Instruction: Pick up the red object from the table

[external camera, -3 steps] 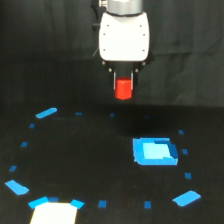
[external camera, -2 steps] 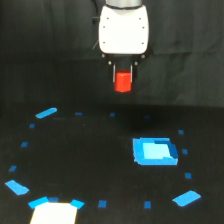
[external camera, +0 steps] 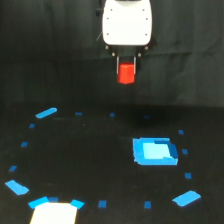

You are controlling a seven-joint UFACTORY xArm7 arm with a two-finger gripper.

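Observation:
The red object [external camera: 126, 73] is a small red-orange stubby block. It hangs between the fingers of my gripper [external camera: 126, 70], well above the black table [external camera: 90, 150]. The gripper is shut on it, under the white arm head [external camera: 126, 22] at the top middle of the exterior view. Thin dark fingers flank the block's sides and its lower part shows below them.
A blue flat square piece [external camera: 154, 151] lies on the table below and to the exterior view's right of the gripper. Small blue tape marks ring the table. A white patch [external camera: 54, 214] sits at the bottom left edge.
The gripper has risen further with the red block held in it, moving away from the table. The blue square piece has not moved.

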